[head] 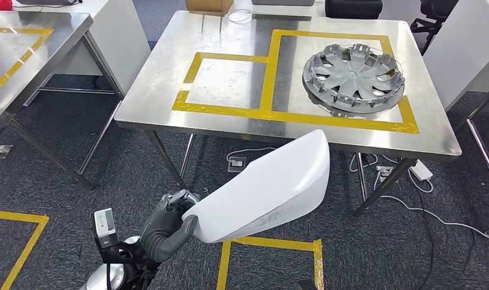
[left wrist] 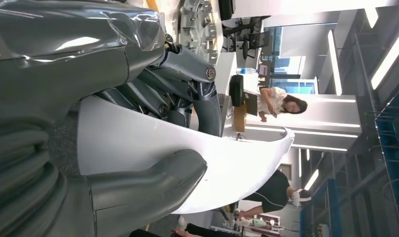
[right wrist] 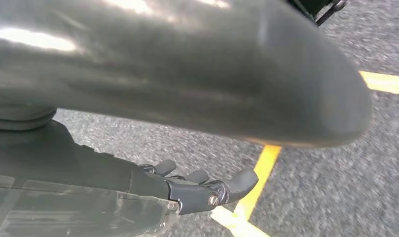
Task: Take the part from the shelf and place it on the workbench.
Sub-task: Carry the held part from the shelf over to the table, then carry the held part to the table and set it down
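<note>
Left hand (head: 164, 232) grasps white curved plastic part (head: 267, 190) by near end, fingers (left wrist: 187, 94) wrapped over edge, thumb under; part carried in air short of steel table (head: 157, 90), likely for left taped square. Right hand (right wrist: 197, 190) hangs over floor, fingers spread open, holding nothing.
</note>
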`<action>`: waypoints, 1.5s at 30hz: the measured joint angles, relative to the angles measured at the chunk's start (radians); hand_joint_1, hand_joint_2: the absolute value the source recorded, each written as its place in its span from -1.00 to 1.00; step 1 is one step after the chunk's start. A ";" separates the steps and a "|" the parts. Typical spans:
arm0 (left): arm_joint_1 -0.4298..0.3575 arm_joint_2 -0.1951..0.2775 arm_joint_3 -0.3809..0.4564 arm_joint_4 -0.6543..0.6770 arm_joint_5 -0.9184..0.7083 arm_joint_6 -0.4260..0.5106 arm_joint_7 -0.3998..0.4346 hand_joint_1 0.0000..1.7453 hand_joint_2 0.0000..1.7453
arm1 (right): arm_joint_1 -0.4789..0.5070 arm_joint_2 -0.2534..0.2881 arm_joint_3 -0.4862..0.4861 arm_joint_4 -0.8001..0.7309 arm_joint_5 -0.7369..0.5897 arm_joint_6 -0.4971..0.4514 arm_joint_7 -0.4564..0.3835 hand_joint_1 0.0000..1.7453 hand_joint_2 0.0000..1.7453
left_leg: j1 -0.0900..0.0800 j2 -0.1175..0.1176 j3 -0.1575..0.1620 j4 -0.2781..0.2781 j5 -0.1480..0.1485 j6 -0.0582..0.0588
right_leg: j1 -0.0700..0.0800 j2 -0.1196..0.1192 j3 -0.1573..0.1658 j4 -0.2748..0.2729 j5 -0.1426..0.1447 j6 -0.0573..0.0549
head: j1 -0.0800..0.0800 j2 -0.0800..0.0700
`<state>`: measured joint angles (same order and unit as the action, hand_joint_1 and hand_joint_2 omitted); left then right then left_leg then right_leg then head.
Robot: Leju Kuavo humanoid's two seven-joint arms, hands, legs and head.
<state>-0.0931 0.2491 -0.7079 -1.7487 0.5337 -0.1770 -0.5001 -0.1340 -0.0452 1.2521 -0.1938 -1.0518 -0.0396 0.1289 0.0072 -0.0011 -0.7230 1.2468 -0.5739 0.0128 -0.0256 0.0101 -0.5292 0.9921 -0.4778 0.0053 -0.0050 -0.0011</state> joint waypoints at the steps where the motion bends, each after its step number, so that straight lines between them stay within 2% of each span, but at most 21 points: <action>1: 0.001 0.000 0.001 0.000 0.000 0.000 0.000 1.00 1.00 | 0.000 0.000 -0.001 0.000 0.000 0.000 -0.001 -1.00 -1.00 | -0.001 0.000 0.011 -0.057 0.042 0.007 | 0.001 0.001 0.016 -0.001 -0.011 0.002 | 0.000 0.000; 3: 0.003 0.000 0.005 0.000 -0.001 -0.002 0.001 1.00 1.00 | -0.001 0.005 -0.001 0.000 0.001 -0.001 -0.003 -1.00 -1.00 | -0.012 -0.003 0.038 -0.182 0.157 0.034 | 0.003 0.004 0.039 -0.004 -0.032 0.007 | 0.001 0.000; 5: 0.006 0.000 0.011 -0.001 -0.004 -0.003 0.003 1.00 1.00 | -0.003 0.011 -0.002 -0.002 0.002 -0.002 -0.005 -1.00 -1.00 | -0.025 -0.006 0.055 -0.246 0.213 0.056 | 0.006 0.006 0.050 -0.009 -0.043 0.018 | 0.002 0.000; 8: 0.010 -0.004 0.018 -0.005 -0.010 -0.006 0.006 1.00 1.00 | -0.004 0.014 -0.002 -0.005 0.007 -0.003 -0.006 -1.00 -1.00 | -0.025 -0.005 0.088 -0.272 0.207 0.067 | 0.008 0.003 0.052 0.019 -0.038 0.035 | 0.000 0.000; 10: 0.010 -0.008 0.022 -0.006 -0.011 -0.007 0.007 1.00 1.00 | -0.009 0.014 -0.003 -0.006 0.009 -0.003 -0.006 -1.00 -1.00 | -0.020 -0.006 0.112 -0.283 0.201 0.075 | 0.007 0.001 -0.008 0.118 -0.047 0.036 | 0.001 0.000; 13: 0.015 -0.012 0.023 -0.006 -0.013 -0.008 0.009 1.00 1.00 | -0.012 0.010 -0.003 -0.006 0.011 -0.003 -0.006 -1.00 -1.00 | -0.022 -0.011 0.133 -0.284 0.178 0.078 | 0.006 0.000 -0.135 0.279 -0.114 0.027 | 0.002 0.000; 15: 0.018 -0.014 0.023 -0.006 -0.013 -0.008 0.010 1.00 1.00 | -0.010 0.007 -0.003 -0.006 0.011 -0.003 -0.005 -1.00 -1.00 | -0.022 -0.016 0.155 -0.284 0.158 0.073 | 0.003 -0.001 -0.161 0.256 -0.120 0.035 | 0.002 0.000; 17: 0.020 -0.015 0.023 -0.005 -0.014 -0.008 0.011 1.00 1.00 | -0.010 0.004 -0.003 -0.006 0.012 -0.004 -0.005 -1.00 -1.00 | -0.021 -0.019 0.177 -0.280 0.136 0.064 | -0.002 -0.004 -0.133 0.127 -0.040 0.063 | 0.003 0.000; 18: 0.020 -0.015 0.023 -0.005 -0.015 -0.008 0.012 1.00 1.00 | -0.011 0.003 -0.004 -0.006 0.011 -0.004 -0.005 -1.00 -1.00 | -0.023 -0.019 0.187 -0.273 0.123 0.059 | -0.003 -0.007 -0.117 0.066 0.003 0.070 | 0.003 0.000; 20: 0.021 -0.015 0.024 -0.005 -0.017 -0.009 0.013 1.00 1.00 | -0.012 0.003 -0.004 -0.006 0.011 -0.004 -0.004 -1.00 -1.00 | -0.026 -0.019 0.195 -0.260 0.100 0.046 | -0.001 -0.012 -0.096 0.006 0.055 0.058 | 0.003 0.000; 22: 0.022 -0.016 0.025 -0.004 -0.019 -0.009 0.014 1.00 1.00 | -0.013 0.005 -0.005 -0.006 0.012 -0.004 -0.002 -1.00 -1.00 | -0.026 -0.018 0.199 -0.250 0.086 0.036 | -0.001 -0.011 -0.084 0.006 0.060 0.031 | 0.002 0.000; 24: 0.021 -0.016 0.025 -0.004 -0.019 -0.009 0.014 1.00 1.00 | -0.015 0.005 -0.008 -0.007 0.012 -0.004 -0.002 -1.00 -1.00 | -0.022 -0.014 0.182 -0.207 0.079 0.026 | -0.006 -0.008 -0.069 0.005 0.054 0.015 | 0.001 0.000; 27: 0.020 -0.016 0.026 -0.003 -0.019 -0.010 0.014 1.00 1.00 | -0.015 0.006 -0.012 -0.007 0.012 -0.004 -0.002 -1.00 -1.00 | -0.009 -0.005 0.073 -0.037 0.032 0.004 | -0.006 -0.007 -0.044 0.004 0.033 0.003 | 0.000 0.000; 29: 0.020 -0.016 0.027 -0.001 -0.019 -0.010 0.014 1.00 1.00 | -0.014 0.006 -0.013 -0.007 0.012 -0.005 -0.002 -1.00 -1.00 | -0.002 -0.001 0.009 0.027 -0.001 -0.003 | -0.005 -0.005 -0.026 0.004 0.016 0.003 | 0.000 0.000; 31: 0.020 -0.016 0.027 0.000 -0.019 -0.010 0.014 1.00 1.00 | -0.013 0.006 -0.013 -0.007 0.013 -0.006 -0.001 -1.00 -1.00 | 0.000 0.000 0.006 -0.031 0.037 0.002 | -0.003 -0.003 0.000 0.004 -0.003 0.005 | -0.001 0.000; 34: 0.021 -0.016 0.028 0.000 -0.019 -0.011 0.014 1.00 1.00 | -0.016 0.010 -0.015 -0.007 0.018 -0.008 0.004 -1.00 -1.00 | -0.011 -0.001 0.058 -0.205 0.170 0.028 | 0.001 0.001 0.035 -0.001 -0.031 0.012 | 0.002 0.000; 35: 0.020 -0.017 0.029 0.000 -0.019 -0.011 0.014 1.00 1.00 | -0.017 0.011 -0.015 -0.007 0.019 -0.008 0.006 -1.00 -1.00 | -0.016 -0.003 0.068 -0.231 0.190 0.037 | 0.002 0.002 0.041 -0.007 -0.037 0.017 | 0.002 0.000; 38: 0.018 -0.017 0.029 -0.001 -0.019 -0.012 0.015 1.00 1.00 | -0.020 0.013 -0.015 -0.008 0.022 -0.008 0.011 -1.00 -1.00 | -0.025 -0.007 0.096 -0.261 0.187 0.058 | 0.002 0.001 0.054 -0.001 -0.034 0.037 | 0.000 0.000; 40: 0.015 -0.019 0.029 -0.002 -0.019 -0.012 0.014 1.00 1.00 | -0.024 0.012 -0.015 -0.008 0.025 -0.008 0.014 -1.00 -1.00 | -0.021 -0.008 0.123 -0.278 0.183 0.069 | 0.003 -0.001 0.031 0.056 -0.039 0.042 | 0.001 0.000; 43: 0.013 -0.022 0.028 -0.003 -0.020 -0.012 0.013 1.00 1.00 | -0.030 0.008 -0.015 -0.008 0.029 -0.008 0.017 -1.00 -1.00 | -0.022 -0.011 0.143 -0.283 0.168 0.076 | 0.003 -0.002 -0.094 0.241 -0.096 0.033 | 0.003 0.000; 45: 0.015 -0.023 0.028 -0.003 -0.020 -0.012 0.013 1.00 1.00 | -0.027 0.003 -0.015 -0.008 0.030 -0.008 0.019 -1.00 -1.00 | -0.024 -0.016 0.157 -0.283 0.153 0.074 | 0.003 -0.002 -0.150 0.280 -0.113 0.038 | 0.004 0.000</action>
<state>-0.0778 0.2266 -0.6801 -1.7514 0.5138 -0.1892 -0.4871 -0.1609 -0.0419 1.2367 -0.2022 -1.0223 -0.0481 0.1478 -0.0163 -0.0174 -0.5660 0.9641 -0.4214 0.0867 -0.0222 0.0083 -0.6796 1.2723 -0.5913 0.0436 -0.0011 -0.0011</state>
